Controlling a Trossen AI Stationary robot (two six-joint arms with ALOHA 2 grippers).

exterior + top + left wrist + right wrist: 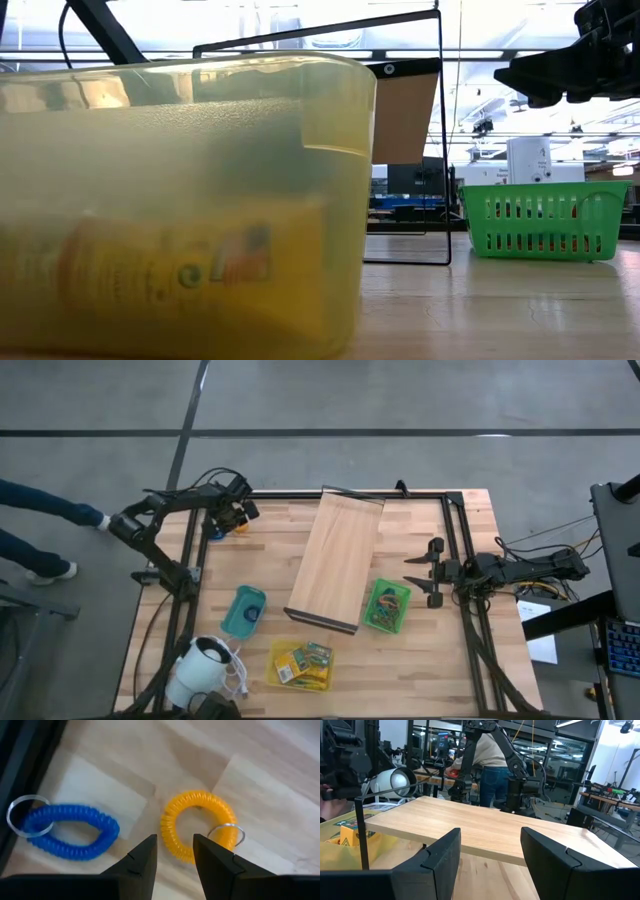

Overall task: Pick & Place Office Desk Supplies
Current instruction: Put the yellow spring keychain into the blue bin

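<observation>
Picking is being attempted by the left gripper, which is being held low over the far left corner of the table. Its fingers are being kept partly apart, with nothing between them. An orange coil ring, fitted with a small metal key ring, is lying flat on the wood directly beyond the fingertips, and its near edge is being lined up with the gap. A blue coil ring is lying just beside it, apart from it, nearer the table frame.

By judgement, the approach step is in hand: a short descent is called for, so that the orange coil's near edge is taken between the fingers before they are closed. Care is being called for over the metal ring, which could slip off a finger.

Farther off, the yellow bin, the teal bin and the green basket are standing around the long wooden board; which one is meant for the coil cannot be told. The right gripper is being held partly open and empty at the right side, waiting
</observation>
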